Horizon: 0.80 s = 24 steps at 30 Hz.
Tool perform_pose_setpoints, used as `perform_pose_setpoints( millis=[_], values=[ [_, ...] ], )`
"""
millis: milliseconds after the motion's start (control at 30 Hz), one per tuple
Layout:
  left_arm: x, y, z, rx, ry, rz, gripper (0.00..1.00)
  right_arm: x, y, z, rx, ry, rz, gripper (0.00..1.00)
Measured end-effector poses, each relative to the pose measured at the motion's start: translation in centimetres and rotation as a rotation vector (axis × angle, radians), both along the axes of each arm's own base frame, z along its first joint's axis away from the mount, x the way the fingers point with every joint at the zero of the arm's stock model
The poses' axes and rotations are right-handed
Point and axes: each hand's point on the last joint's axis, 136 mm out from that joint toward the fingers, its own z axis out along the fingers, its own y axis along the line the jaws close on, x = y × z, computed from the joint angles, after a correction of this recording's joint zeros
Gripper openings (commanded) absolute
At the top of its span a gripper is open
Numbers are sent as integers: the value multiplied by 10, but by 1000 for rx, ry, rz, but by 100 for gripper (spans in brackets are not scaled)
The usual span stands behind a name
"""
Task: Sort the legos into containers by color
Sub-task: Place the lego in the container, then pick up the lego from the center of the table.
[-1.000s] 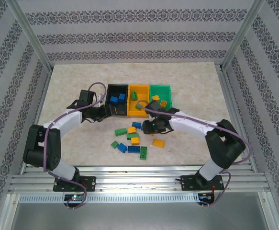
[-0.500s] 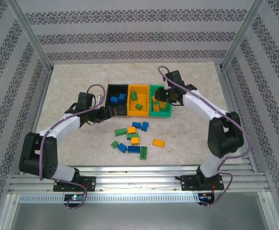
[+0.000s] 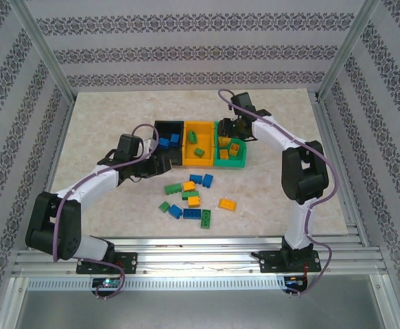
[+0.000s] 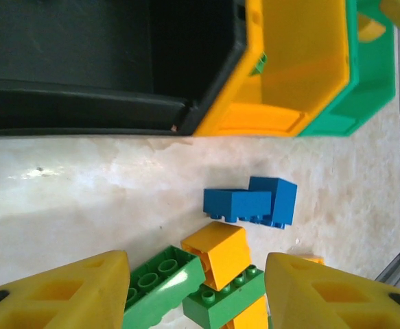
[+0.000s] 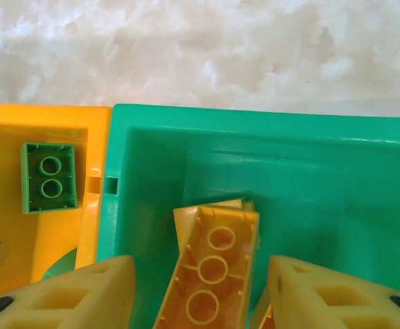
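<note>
Loose legos [image 3: 190,195] lie at table [image 3: 103,116] centre, just lower-right of the left gripper [image 3: 157,164], the nearer arm, jaws apart and empty by the black bin [image 3: 169,123]; right gripper [image 3: 228,133] hangs over the green bin [image 3: 231,163], jaws apart astride an orange brick [image 5: 210,271] lying lengthwise inside.

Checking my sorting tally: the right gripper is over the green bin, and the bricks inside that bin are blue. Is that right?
Not quite. The green bin holds yellow-orange bricks, not blue ones, as the right wrist view shows. The right gripper is indeed over that bin.
</note>
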Motion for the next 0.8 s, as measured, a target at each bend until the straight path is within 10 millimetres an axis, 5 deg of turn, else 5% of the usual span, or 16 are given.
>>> perform_pose_setpoints(
  millis=[433,667,800],
  values=[
    [-20,-51,-18,225,-12,-308,55,-63,-6,36,3,-52,35,57],
    [-20,-25,-33,420,15,-301,57,-92,-19,31,-20,-46,23,58],
    [-17,-14,-24,465,-23,-264,58,-101,-25,23,-29,-33,5,58]
  ],
)
